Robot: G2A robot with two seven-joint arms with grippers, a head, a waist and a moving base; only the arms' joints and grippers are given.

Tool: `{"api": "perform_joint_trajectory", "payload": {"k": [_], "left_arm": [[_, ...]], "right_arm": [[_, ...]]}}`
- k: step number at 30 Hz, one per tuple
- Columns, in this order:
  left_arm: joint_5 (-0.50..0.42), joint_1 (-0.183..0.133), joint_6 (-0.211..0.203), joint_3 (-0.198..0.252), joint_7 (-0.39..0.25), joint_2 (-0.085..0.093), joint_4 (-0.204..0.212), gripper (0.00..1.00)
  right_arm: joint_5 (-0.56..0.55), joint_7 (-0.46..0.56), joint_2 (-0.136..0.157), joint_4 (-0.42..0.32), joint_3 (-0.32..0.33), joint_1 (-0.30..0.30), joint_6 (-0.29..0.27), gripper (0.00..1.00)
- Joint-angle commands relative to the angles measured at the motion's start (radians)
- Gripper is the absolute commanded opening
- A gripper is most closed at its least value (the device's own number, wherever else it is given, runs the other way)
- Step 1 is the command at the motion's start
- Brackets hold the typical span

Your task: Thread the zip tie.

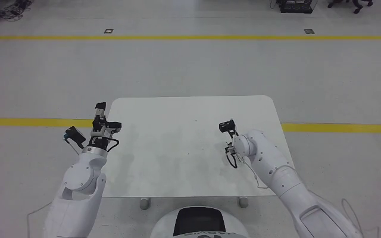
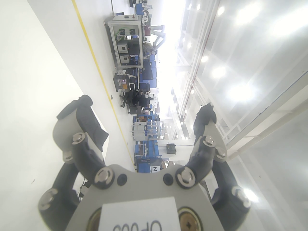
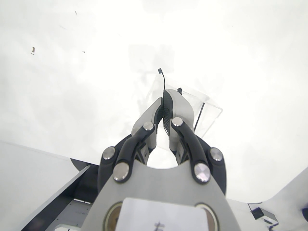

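My right gripper is shut on a thin black zip tie just above the white table. A short end of the tie with a small square tip sticks out past the fingertips. Behind one finger I see a second black head and a thin strand of the tie. In the top view this gripper hangs over the right part of the table. My left gripper is open and holds nothing; it points out into the room. It stands at the table's left edge.
A clear, glassy sheet-like shape shows beside the right fingers. A few small specks lie on the table. Yellow floor lines run behind and beside the table.
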Motion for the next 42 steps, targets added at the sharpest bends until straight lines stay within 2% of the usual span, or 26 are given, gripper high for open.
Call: {"api": "perform_joint_trajectory", "payload": {"k": [1,19,20,21,23,27,32,42], "left_arm": [[0.0,0.0,0.0,0.0,0.0,0.0,0.0,1.0],[0.0,0.0,0.0,0.0,0.0,0.0,0.0,1.0],[0.0,0.0,0.0,0.0,0.0,0.0,0.0,1.0],[0.0,0.0,0.0,0.0,0.0,0.0,0.0,1.0],[0.0,0.0,0.0,0.0,0.0,0.0,0.0,1.0],[0.0,0.0,0.0,0.0,0.0,0.0,0.0,1.0],[0.0,0.0,0.0,0.0,0.0,0.0,0.0,1.0],[0.0,0.0,0.0,0.0,0.0,0.0,0.0,1.0]], "right_arm": [[-0.001,0.0,0.0,0.0,-0.001,0.0,-0.001,0.0],[-0.006,-0.024,0.0,0.0,0.007,-0.016,-0.004,0.0],[-0.006,-0.024,-0.001,0.002,0.007,-0.016,-0.005,0.05],[-0.005,-0.024,-0.001,0.004,0.007,-0.015,-0.005,0.19],[-0.003,-0.025,-0.002,0.01,0.007,-0.012,-0.006,0.26],[0.002,-0.027,-0.005,0.021,0.006,-0.007,-0.01,0.25],[0.0,-0.027,-0.007,0.031,0.003,-0.002,-0.011,0.18],[-0.014,-0.034,-0.011,0.05,-0.001,-0.001,-0.008,0.16]]}}
